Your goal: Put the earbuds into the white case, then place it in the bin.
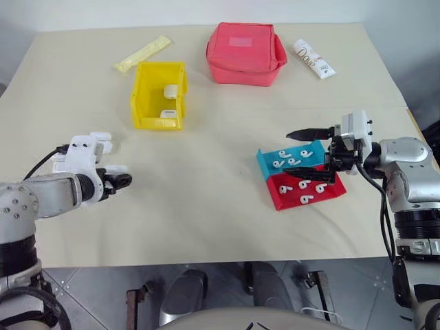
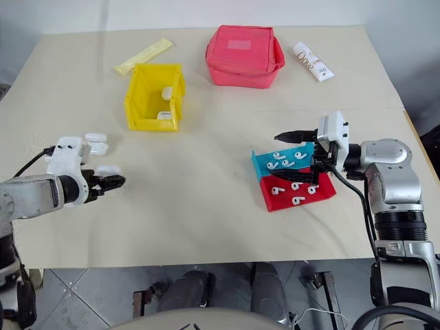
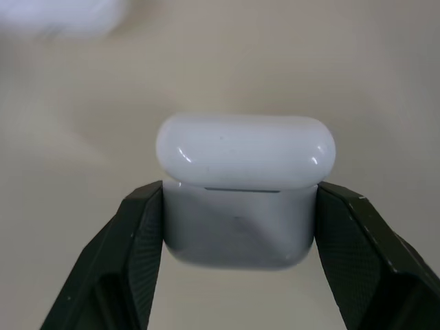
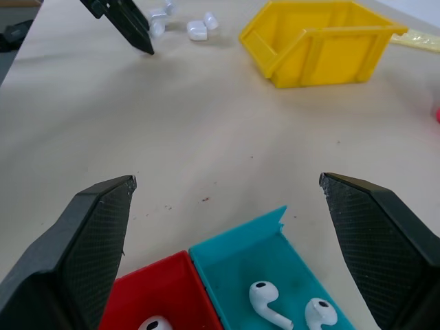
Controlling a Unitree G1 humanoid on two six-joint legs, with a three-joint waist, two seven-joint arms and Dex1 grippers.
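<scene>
A: Head camera first: cream table point(image 1: 206, 206), yellow bin point(image 1: 159, 95) standing far left of centre with two white cases inside, red pouch point(image 1: 245, 53) behind it.

B: And the left gripper point(image 1: 117, 181)?

A: Low on the near left, black fingers clamped on the white case point(image 1: 113, 169), spare cases point(image 2: 96, 142) lying just behind it. Well short of the bin.

B: Over on the right?

A: Right gripper point(image 1: 313, 155) hangs above the blue tray point(image 1: 265, 159) and red tray point(image 1: 282, 201), fingers spread wide, holding nothing. The earbuds point(image 1: 292, 162) lie scattered in both trays.

B: Left wrist camera?

A: Case dead centre, lid shut, a finger point(image 3: 130, 254) pressed on each side of its body.

B: Right wrist camera?

A: Two fingers far apart, trays below, earbuds in the blue one, the bin across the table.
</scene>
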